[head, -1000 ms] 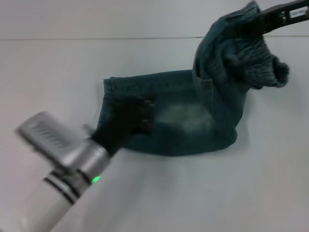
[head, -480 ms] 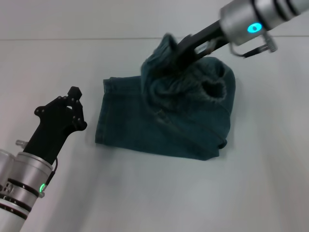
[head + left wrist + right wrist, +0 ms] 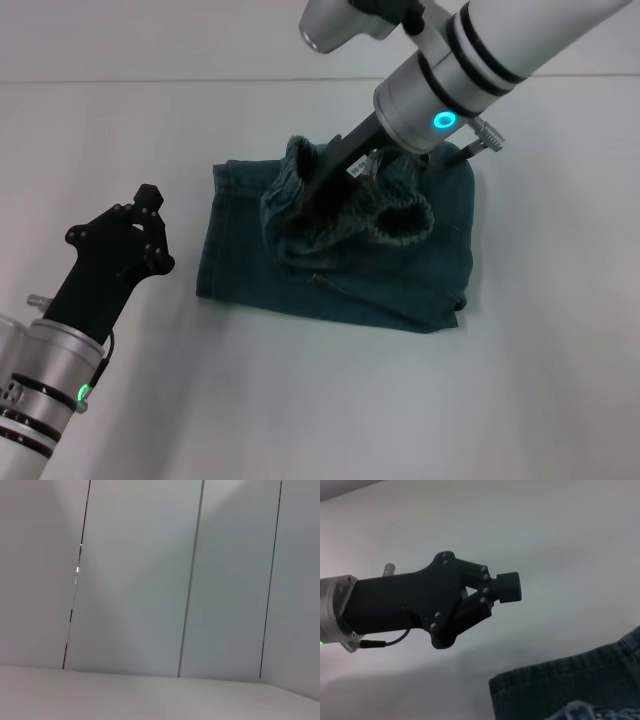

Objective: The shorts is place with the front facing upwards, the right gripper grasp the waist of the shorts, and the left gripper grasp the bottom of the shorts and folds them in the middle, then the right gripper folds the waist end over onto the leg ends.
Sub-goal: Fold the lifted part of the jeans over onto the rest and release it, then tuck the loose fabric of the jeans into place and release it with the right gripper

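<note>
Blue-green denim shorts (image 3: pixel 340 270) lie folded on the white table (image 3: pixel 320 400), with the ruffled elastic waist end (image 3: pixel 345 215) bunched up and carried over the lower layer toward the stitched leg hems (image 3: pixel 215 230) at the left edge. The black right gripper (image 3: pixel 330 180) is pinched on that waistband, low over the cloth. The black left gripper (image 3: pixel 150 215) hovers just beside the hems, clear of the fabric, fingers pressed together.

1. The shorts (image 3: pixel 340 255) lie folded on the white table (image 3: pixel 520 380).
2. The right gripper (image 3: pixel 312 192) pinches the ruffled waist end (image 3: pixel 385 222), bunched over the legs.
3. The left gripper (image 3: pixel 150 200) hangs beside the leg ends (image 3: pixel 215 240), holding nothing.
</note>
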Action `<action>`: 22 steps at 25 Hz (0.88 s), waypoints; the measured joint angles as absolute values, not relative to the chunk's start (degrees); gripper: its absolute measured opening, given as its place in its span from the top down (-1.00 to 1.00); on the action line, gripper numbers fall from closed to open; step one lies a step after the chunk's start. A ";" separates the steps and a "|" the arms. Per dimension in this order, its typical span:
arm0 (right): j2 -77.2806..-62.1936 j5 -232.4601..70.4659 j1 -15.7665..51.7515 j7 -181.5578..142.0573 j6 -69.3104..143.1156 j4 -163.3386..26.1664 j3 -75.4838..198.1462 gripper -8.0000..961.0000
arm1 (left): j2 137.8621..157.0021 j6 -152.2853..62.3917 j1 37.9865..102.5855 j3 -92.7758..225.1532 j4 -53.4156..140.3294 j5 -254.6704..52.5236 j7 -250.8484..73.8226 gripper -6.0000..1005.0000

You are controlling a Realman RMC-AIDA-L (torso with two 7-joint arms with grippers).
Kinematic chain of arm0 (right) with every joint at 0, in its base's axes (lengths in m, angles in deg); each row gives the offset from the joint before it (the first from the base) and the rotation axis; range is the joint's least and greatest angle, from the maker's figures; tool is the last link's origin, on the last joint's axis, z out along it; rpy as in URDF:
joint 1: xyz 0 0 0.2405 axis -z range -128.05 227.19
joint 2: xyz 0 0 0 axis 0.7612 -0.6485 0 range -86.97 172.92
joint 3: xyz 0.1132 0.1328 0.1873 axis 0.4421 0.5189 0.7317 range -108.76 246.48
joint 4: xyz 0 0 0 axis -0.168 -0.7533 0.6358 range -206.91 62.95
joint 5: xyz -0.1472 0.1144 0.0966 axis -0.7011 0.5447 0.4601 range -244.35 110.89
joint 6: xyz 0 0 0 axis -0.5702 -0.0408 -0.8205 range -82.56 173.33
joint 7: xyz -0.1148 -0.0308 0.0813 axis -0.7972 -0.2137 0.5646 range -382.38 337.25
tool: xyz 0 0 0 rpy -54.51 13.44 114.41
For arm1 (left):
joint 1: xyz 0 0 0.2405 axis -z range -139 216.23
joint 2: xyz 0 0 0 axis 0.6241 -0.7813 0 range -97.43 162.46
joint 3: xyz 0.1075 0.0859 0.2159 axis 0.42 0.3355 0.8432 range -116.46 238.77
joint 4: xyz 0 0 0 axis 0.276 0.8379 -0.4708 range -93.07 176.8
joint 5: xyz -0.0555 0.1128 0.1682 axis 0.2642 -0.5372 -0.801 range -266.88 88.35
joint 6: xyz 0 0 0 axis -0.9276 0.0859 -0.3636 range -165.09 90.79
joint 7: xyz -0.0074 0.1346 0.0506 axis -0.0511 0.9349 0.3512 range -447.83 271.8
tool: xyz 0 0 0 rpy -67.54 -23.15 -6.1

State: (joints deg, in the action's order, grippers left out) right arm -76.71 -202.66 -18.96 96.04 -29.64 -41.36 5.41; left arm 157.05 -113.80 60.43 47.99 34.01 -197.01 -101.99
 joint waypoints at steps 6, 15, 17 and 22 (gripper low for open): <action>-76.48 -201.54 -18.34 95.67 -30.31 -40.99 5.77 0.32 | 157.05 -114.04 60.05 47.85 34.25 -197.01 -101.99 0.99; -75.84 -201.04 -15.62 97.30 -37.58 -34.51 5.75 -0.41 | 157.05 -113.62 59.90 47.79 34.31 -197.01 -101.99 0.99; -74.81 -201.44 -14.74 97.79 -41.68 -32.56 5.60 -0.58 | 157.00 -113.70 59.86 47.79 34.31 -197.01 -101.99 0.99; -72.23 -204.08 -11.45 98.07 -49.86 -28.13 5.78 -0.91 | 156.94 -114.03 59.82 47.64 34.83 -197.01 -101.99 0.99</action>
